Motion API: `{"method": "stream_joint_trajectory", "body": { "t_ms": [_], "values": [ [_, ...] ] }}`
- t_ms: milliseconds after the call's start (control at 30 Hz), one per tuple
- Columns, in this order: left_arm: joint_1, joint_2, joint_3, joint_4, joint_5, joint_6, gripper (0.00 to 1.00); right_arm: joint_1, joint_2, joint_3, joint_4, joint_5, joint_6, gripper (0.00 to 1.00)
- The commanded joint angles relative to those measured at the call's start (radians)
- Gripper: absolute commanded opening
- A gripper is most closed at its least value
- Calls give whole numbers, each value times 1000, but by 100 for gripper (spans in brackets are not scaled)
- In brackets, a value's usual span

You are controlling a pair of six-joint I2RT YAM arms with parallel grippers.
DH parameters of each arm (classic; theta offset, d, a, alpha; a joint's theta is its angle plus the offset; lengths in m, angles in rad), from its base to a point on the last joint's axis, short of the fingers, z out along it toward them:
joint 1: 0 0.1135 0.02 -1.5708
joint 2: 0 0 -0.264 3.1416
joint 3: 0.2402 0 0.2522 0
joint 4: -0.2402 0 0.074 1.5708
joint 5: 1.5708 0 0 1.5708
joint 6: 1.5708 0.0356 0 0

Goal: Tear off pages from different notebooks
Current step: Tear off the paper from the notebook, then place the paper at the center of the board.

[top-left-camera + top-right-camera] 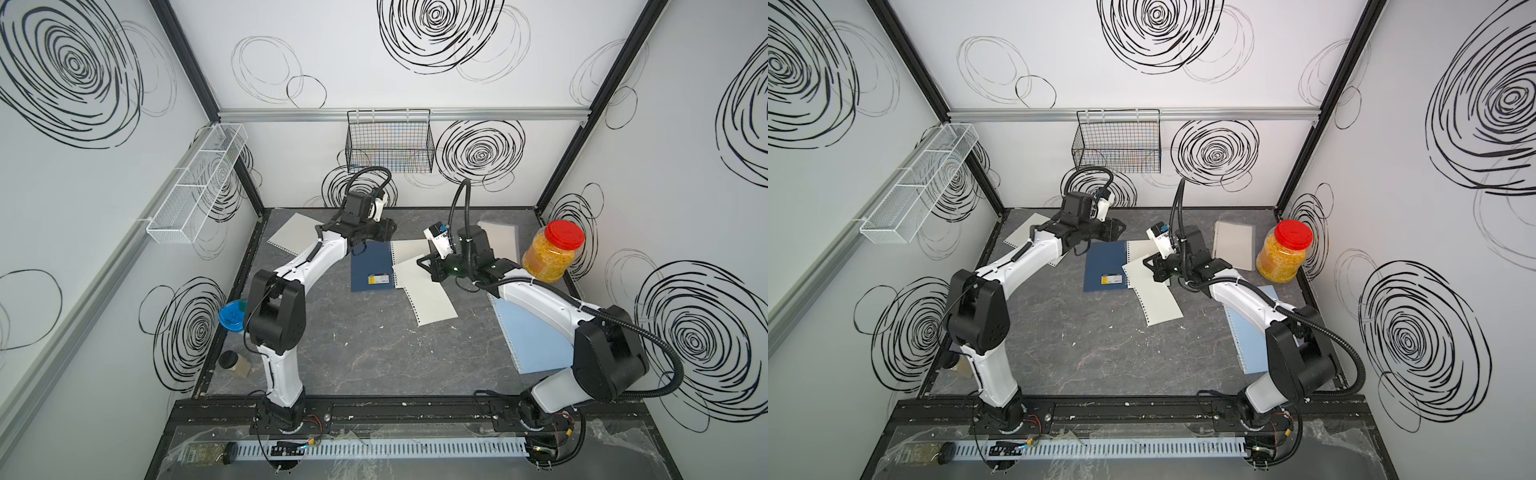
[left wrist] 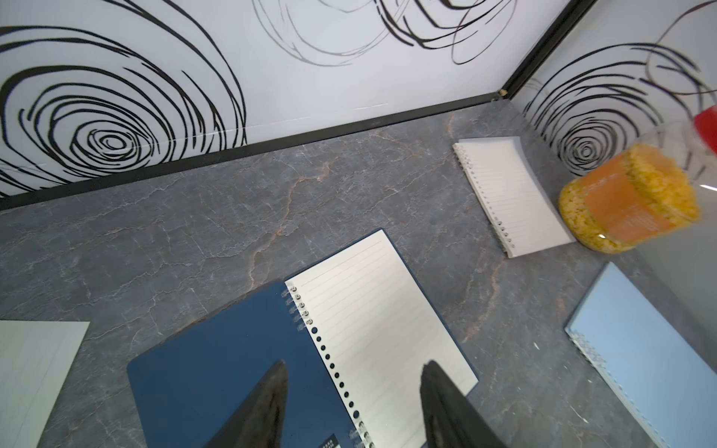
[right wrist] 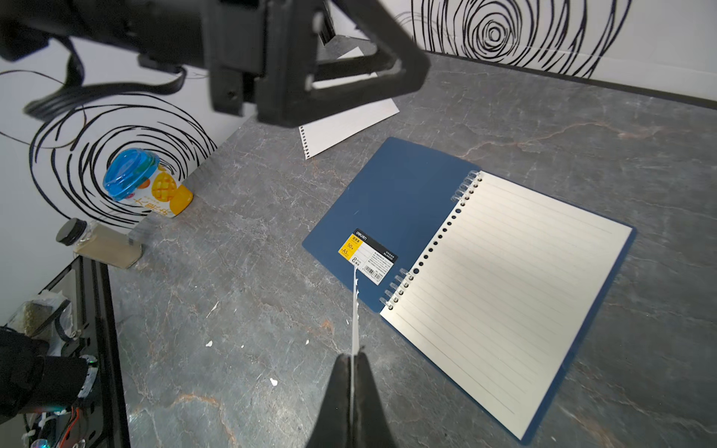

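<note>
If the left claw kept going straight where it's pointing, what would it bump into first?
Probably the open navy notebook, near its wire spiral: the left gripper points down at it, though depth is unclear.

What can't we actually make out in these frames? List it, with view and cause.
- black wire basket: contents blur behind mesh, both top views.
- light blue notebook: right arm covers part in top views; frame edge cuts it in left wrist view.
- navy notebook label: small print unreadable, every view.
- page in right gripper: edge-on, right wrist view.
</note>
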Motion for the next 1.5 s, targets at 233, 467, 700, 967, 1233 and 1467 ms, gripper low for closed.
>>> {"method": "stream_joint_trajectory", "body": {
  "t_ms": [233,467,700,967,1233,1467],
  "values": [
    [10,-110,-162,227,373,84,61,-54,-30,36,72,-91,42,0],
    [-16,-120,-168,175,504,203,61,-115,-18,83,67,-270,34,0],
    [-38,-105,-129,108,511,285,62,-149,-10,123,42,-409,15,0],
    [-71,-71,-58,-24,551,379,59,-152,-6,138,45,-430,15,0],
    [-81,-73,-100,-11,523,365,43,-156,4,142,53,-422,25,0],
    [-79,-76,-117,5,490,349,27,-158,7,143,50,-436,20,0]
  ]
}}
